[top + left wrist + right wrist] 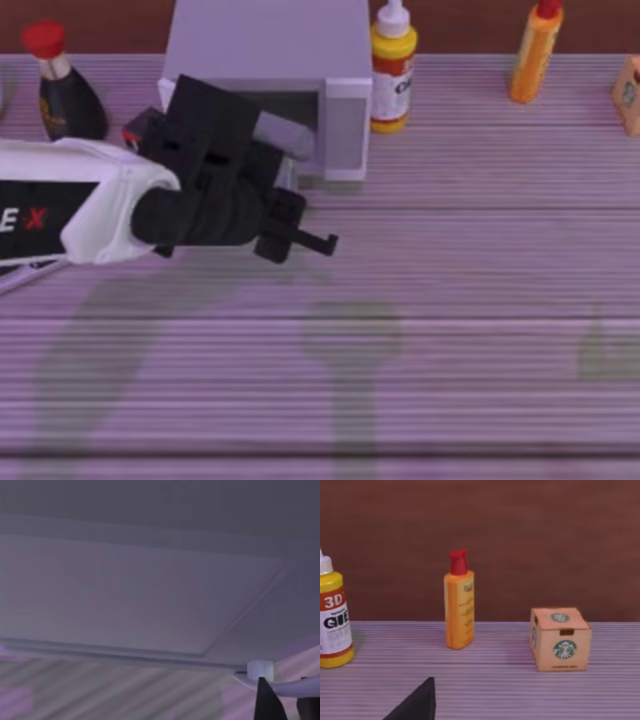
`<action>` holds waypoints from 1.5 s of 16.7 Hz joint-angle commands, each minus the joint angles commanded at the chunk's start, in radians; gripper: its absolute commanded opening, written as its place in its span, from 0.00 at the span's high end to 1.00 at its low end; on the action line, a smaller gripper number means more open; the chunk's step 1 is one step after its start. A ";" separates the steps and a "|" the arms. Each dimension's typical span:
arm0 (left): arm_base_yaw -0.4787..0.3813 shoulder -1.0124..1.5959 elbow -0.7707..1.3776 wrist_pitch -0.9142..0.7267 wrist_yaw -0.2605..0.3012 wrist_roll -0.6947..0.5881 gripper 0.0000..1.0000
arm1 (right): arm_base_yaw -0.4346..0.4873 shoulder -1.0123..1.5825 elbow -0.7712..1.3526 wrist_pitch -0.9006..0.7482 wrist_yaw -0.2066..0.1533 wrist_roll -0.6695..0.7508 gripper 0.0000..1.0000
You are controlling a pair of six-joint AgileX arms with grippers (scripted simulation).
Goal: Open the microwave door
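The pale grey-white microwave (pixel 265 40) stands at the back of the table, left of centre, with its control strip (pixel 345 125) on the right front. Its dark cavity (pixel 290 100) shows above my left arm, which covers most of the front. In the left wrist view the microwave door (pixel 125 595) fills the frame as a white-framed panel. My left gripper (pixel 305 235) (pixel 287 700) sits just in front of the microwave, its dark fingertips (pixel 267 702) closed around the pale door handle (pixel 285 686). A dark part of my right gripper (pixel 420 705) shows only in the right wrist view, away from the microwave.
A dark soy bottle with a red cap (pixel 65 95) stands left of the microwave. A yellow glue bottle (pixel 392 70) (pixel 332 625) stands close by its right side. Farther right are an orange bottle (pixel 535 50) (pixel 459 605) and a small cardboard box (pixel 630 95) (pixel 560 639).
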 joint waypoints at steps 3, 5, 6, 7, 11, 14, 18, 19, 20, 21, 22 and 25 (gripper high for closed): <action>0.000 0.000 0.000 0.000 0.000 0.000 1.00 | 0.000 0.000 0.000 0.000 0.000 0.000 0.00; -0.006 0.001 -0.001 -0.001 0.010 -0.003 1.00 | 0.000 0.000 0.000 0.000 0.000 0.000 0.00; -0.001 -0.003 -0.006 -0.002 0.015 0.006 1.00 | 0.000 0.000 0.000 0.000 0.000 0.000 0.00; 0.004 -0.008 -0.009 0.001 0.021 0.015 1.00 | 0.000 0.000 0.000 0.000 0.000 0.000 0.00; 0.017 -0.018 -0.021 0.002 0.036 0.041 1.00 | 0.000 0.000 0.000 0.000 0.000 0.000 0.00; 0.017 -0.018 -0.021 0.002 0.036 0.041 1.00 | 0.000 0.000 0.000 0.000 0.000 0.000 0.00; 0.017 -0.018 -0.021 0.002 0.036 0.041 1.00 | 0.000 0.000 0.000 0.000 0.000 0.000 0.00; 0.017 -0.018 -0.021 0.002 0.036 0.041 1.00 | 0.000 0.000 0.000 0.000 0.000 0.000 0.00; 0.017 -0.018 -0.021 0.002 0.036 0.041 1.00 | 0.000 0.000 0.000 0.000 0.000 0.000 0.00; 0.017 -0.018 -0.021 0.002 0.036 0.041 1.00 | 0.000 0.000 0.000 0.000 0.000 0.000 0.00; 0.017 -0.018 -0.021 0.002 0.036 0.041 1.00 | 0.000 0.000 0.000 0.000 0.000 0.000 0.00; 0.017 -0.018 -0.021 0.002 0.036 0.041 1.00 | 0.000 0.000 0.000 0.000 0.000 0.000 0.00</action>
